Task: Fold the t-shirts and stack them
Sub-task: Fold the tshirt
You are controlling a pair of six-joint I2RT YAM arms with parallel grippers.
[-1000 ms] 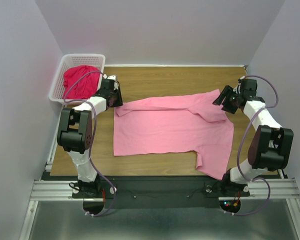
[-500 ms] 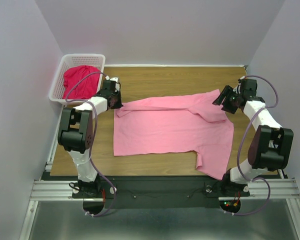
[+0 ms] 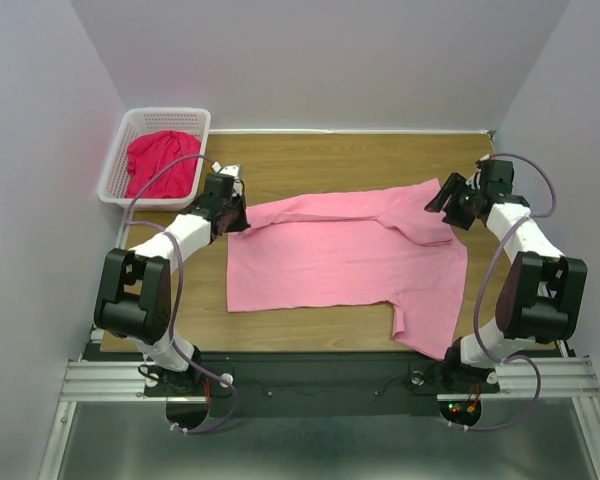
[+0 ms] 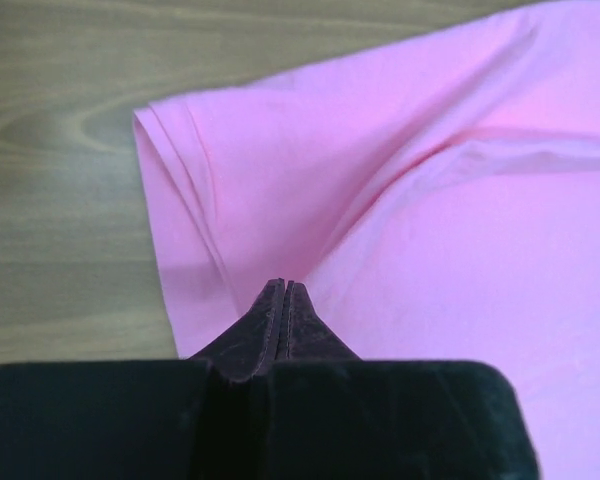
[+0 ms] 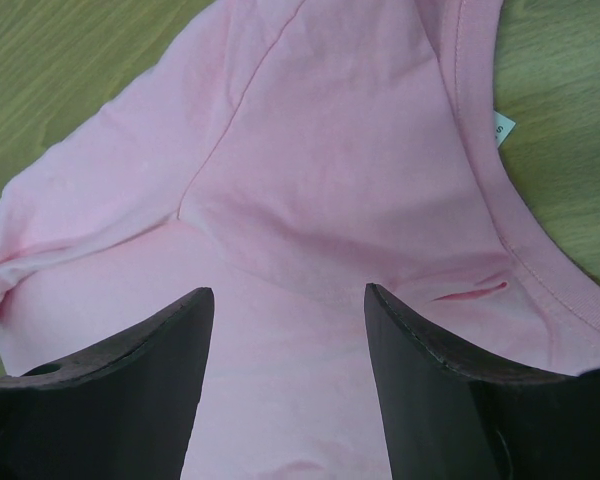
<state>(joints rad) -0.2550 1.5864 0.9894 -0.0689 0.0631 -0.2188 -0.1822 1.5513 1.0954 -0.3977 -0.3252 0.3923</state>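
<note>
While the left gripper (image 4: 283,287) pinches shut on the pink t-shirt (image 3: 330,255) at centre-left, the right gripper (image 5: 288,292) stands part-open, empty, above its upper-right part.

Pale lilac walls (image 3: 310,60), wooden tabletop (image 3: 330,160), metal frame rail (image 3: 110,378)
</note>
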